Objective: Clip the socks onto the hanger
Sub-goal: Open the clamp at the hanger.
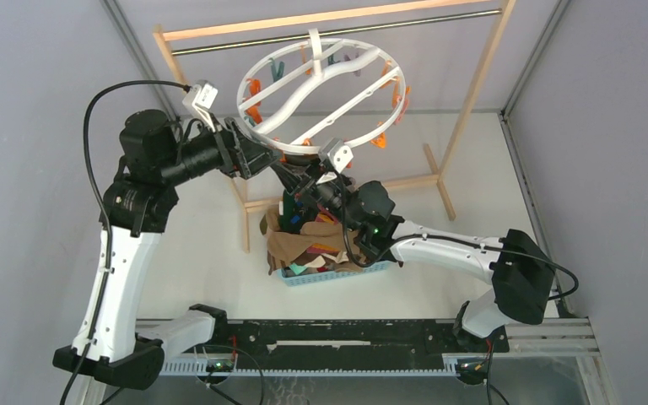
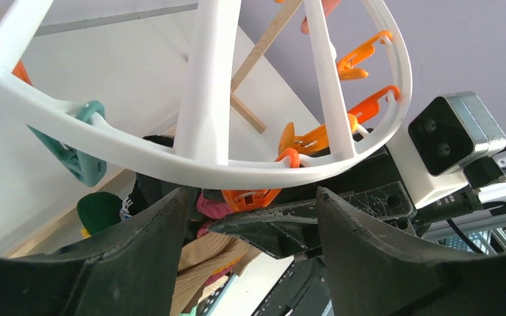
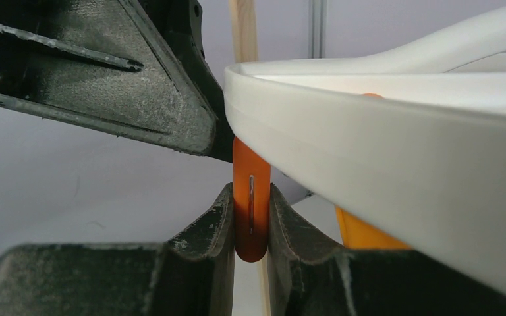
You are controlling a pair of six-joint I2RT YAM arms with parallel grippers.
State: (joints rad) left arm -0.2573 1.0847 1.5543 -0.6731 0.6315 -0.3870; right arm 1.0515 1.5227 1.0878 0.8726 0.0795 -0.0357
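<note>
Left side: your left gripper [image 2: 250,194] is raised to the near rim of the hanger [image 1: 257,126]. Its jaws stand wide apart and hold nothing. In the left wrist view the white rim runs across just past its fingertips. A teal clip [image 2: 79,155] hangs off the rim to the left.

Centre: the hanger hangs by its hook from the rod of the rack [image 1: 464,110], well above the bench [image 1: 202,253]. An orange clip [image 3: 247,158] dangles from the near rim, in line with the gap between the left jaws.

Your right gripper [image 3: 250,197] is closed on that orange clip. Both fingers press its flat sides, just under the rim. One of its black fingers shows between the left jaws in the left wrist view.

Below the two grippers: the socks [image 1: 308,240] lie heaped in the basket [image 1: 337,274] on the bench, tan and brown on top. No sock is in either gripper, and none shows on a clip.

Right side: more orange clips hang along the far rim.
</note>
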